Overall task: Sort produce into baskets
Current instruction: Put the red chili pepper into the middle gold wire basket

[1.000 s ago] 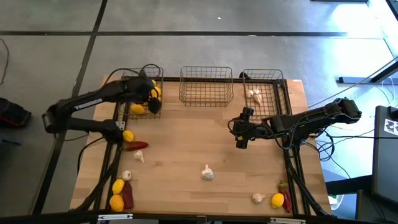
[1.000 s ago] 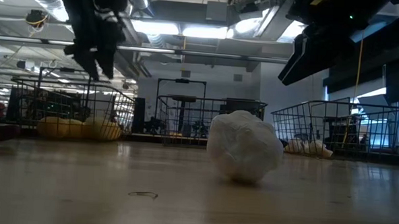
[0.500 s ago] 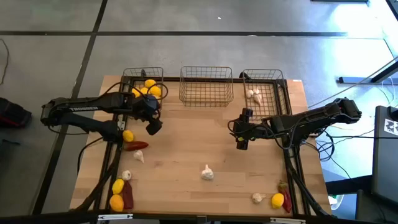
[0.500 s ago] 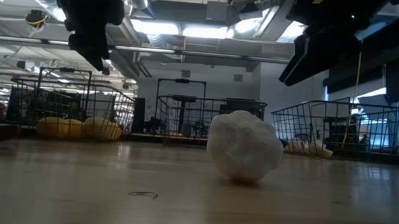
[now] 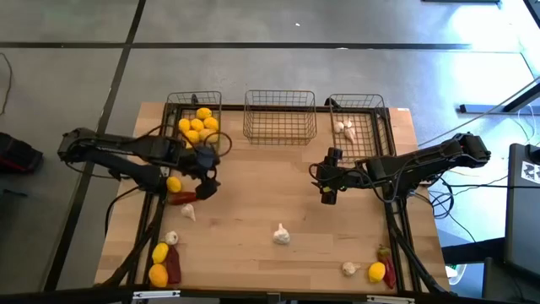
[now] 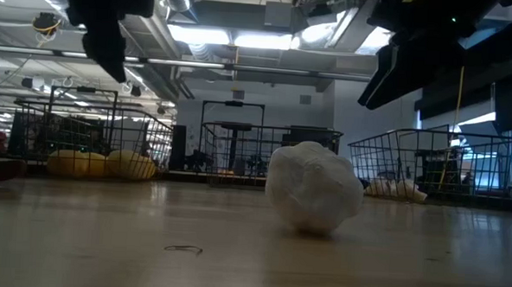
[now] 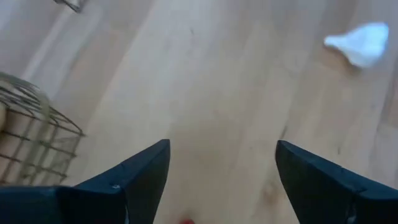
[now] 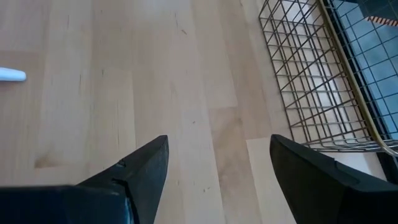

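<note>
Lemons (image 5: 197, 127) sit piled in the left basket (image 5: 173, 108) at the counter's far edge; two garlic bulbs (image 5: 344, 128) lie in the right basket (image 5: 375, 114); the middle basket (image 5: 279, 127) holds nothing visible. Rest of produce is loose on the counter (image 5: 253, 203): a lemon (image 5: 174, 184) w/ a red chili (image 5: 184, 198) just beside it near the left side, garlic (image 5: 281, 235) mid-counter, two lemons (image 5: 159, 263) and a chili by the near left corner, garlic plus a lemon (image 5: 376, 271) near the right corner.

Left gripper (image 5: 205, 179) hangs above the counter, just right of the loose lemon and chili, fingers apart, nothing between them. Right gripper (image 5: 328, 192) hovers over bare wood in front of the right basket, fingers also apart, empty.
</note>
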